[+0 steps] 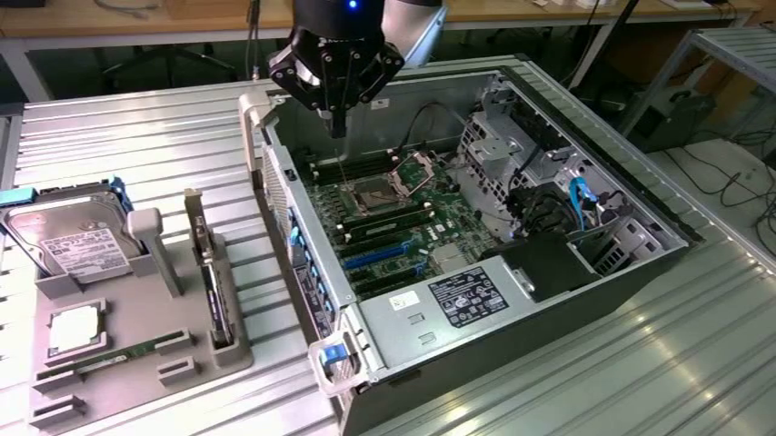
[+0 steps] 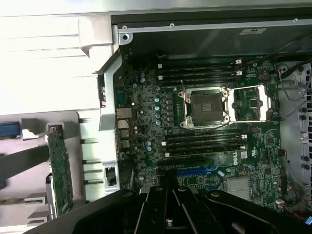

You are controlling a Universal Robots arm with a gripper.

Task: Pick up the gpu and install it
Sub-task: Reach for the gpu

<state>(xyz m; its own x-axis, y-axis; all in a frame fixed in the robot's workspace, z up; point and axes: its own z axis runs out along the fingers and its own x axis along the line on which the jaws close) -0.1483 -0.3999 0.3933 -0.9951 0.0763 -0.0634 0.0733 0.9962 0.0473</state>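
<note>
The gpu (image 1: 213, 289) stands on its long edge in a slot of the grey holder tray (image 1: 145, 377) at the exterior view's left, its silver bracket (image 1: 194, 222) at the far end. In the wrist view the gpu (image 2: 60, 168) shows a green board edge beside the case wall. My gripper (image 1: 337, 127) hangs over the far left corner of the open computer case (image 1: 631, 213), above the motherboard (image 2: 146, 126). Its fingers (image 2: 157, 204) are shut together to a point with nothing between them. The gripper is well apart from the gpu.
The tray also carries a silver hard drive (image 1: 79, 241), a CPU chip (image 1: 75, 329) and a green RAM stick (image 1: 115, 356). Inside the case are the open CPU socket (image 2: 204, 107), blue expansion slots (image 1: 378, 257) and a power supply (image 1: 455, 295). Ribbed metal table (image 1: 134, 136) surrounds everything.
</note>
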